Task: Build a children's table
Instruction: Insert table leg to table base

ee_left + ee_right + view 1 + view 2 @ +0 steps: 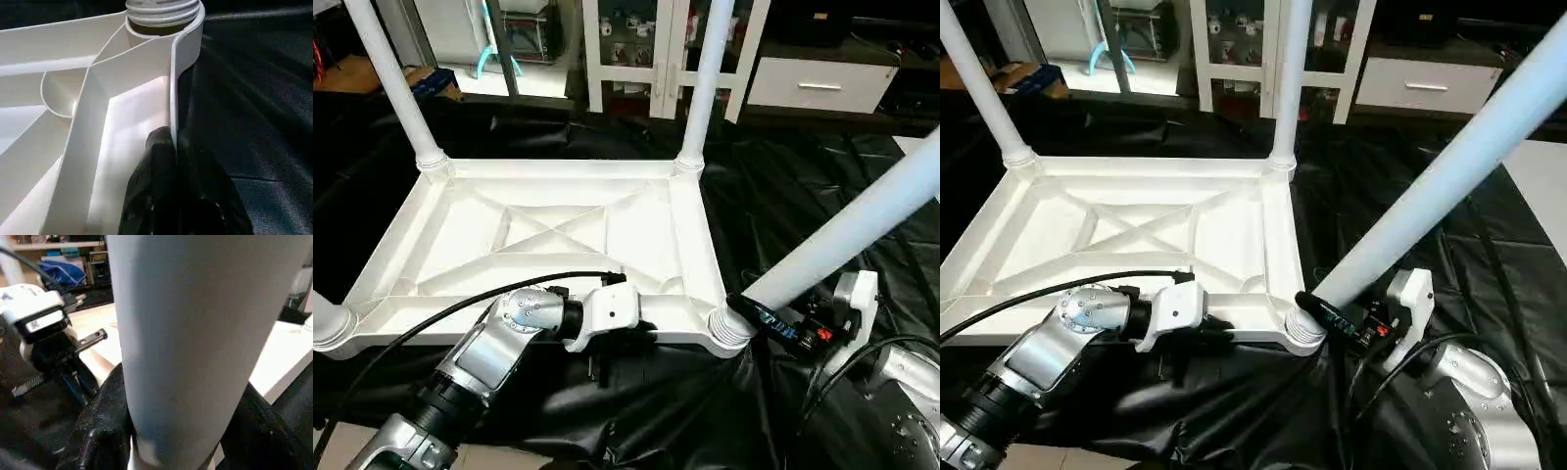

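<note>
White plastic, the square table top (558, 245) lies upside down on a crinkled black sheet (773, 196), its X-ribbed underside facing up. Two tapered white tube legs (710, 83) stand upright in the far corner sockets, and a stub shows at the near left corner. A fourth white tube leg (862, 220) leans out of the near right socket (729, 328) at a slant.

The head views show the left gripper (607, 338) at the top's near rim; its wrist view shows the black jaws together, pinching that thin rim wall, with the threaded socket (164, 12) beyond. The right wrist view shows the right gripper (166, 440) with its jaws clamped round the slanted leg, just above the socket. A white glass-door cabinet (656, 49) stands behind.
</note>
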